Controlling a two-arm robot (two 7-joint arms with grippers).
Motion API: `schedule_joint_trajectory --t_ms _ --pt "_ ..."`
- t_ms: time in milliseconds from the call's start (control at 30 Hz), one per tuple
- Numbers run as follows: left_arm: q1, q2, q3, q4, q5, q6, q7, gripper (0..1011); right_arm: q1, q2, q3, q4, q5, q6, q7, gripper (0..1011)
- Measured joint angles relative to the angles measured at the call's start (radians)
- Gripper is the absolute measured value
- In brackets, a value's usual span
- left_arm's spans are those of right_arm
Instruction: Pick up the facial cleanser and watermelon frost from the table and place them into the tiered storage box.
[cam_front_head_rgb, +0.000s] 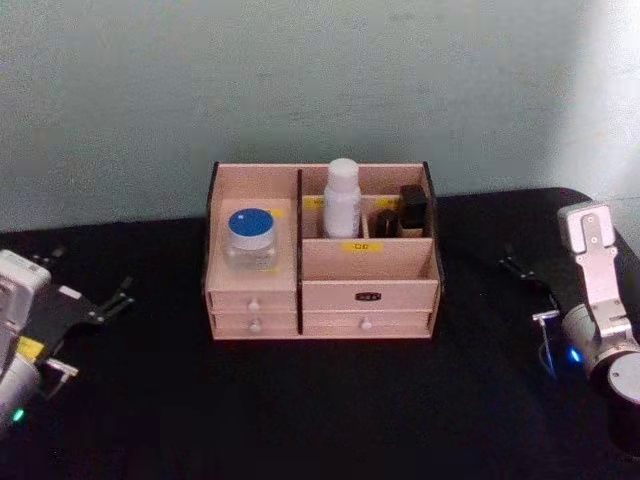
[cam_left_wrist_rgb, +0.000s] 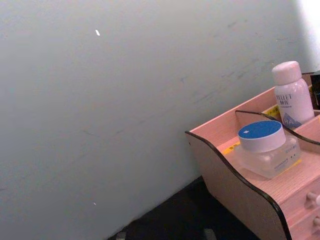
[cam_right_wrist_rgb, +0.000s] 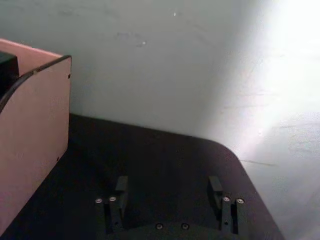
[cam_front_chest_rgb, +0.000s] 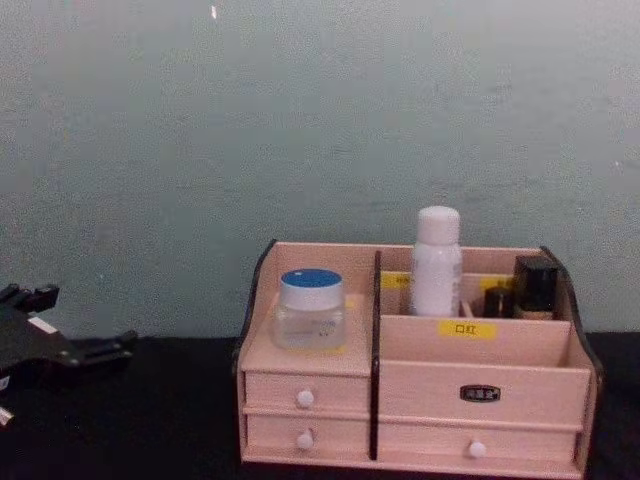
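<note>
Watermelon frost (cam_front_head_rgb: 250, 237) sits in the left compartment of the tiered storage box (cam_front_head_rgb: 322, 300); facial cleanser (cam_front_head_rgb: 342, 199) stands upright at its 2 o'clock (rear section). Left gripper (cam_front_head_rgb: 108, 304) and right gripper (cam_right_wrist_rgb: 170, 195) hover apart above the table (cam_front_head_rgb: 320, 400), fingers spread, empty.

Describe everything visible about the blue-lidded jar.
The watermelon frost is a squat round jar with a translucent, whitish body and a flat blue lid, closed. It stands upright on the left shelf of the tiered storage box, above the two small drawers, resting on a yellow label. Nothing else touches it; the facial cleanser stands beyond the dark divider.
</note>
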Motion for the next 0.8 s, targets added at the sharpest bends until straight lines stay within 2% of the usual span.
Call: schedule_joint_trajectory --t_ms 800 --pt "0.0 0.0 0.0 0.0 0.0 0.0 0.0 1001 0.001 -0.002 0.0 0.002 -0.001 0.001 0.006 1003"
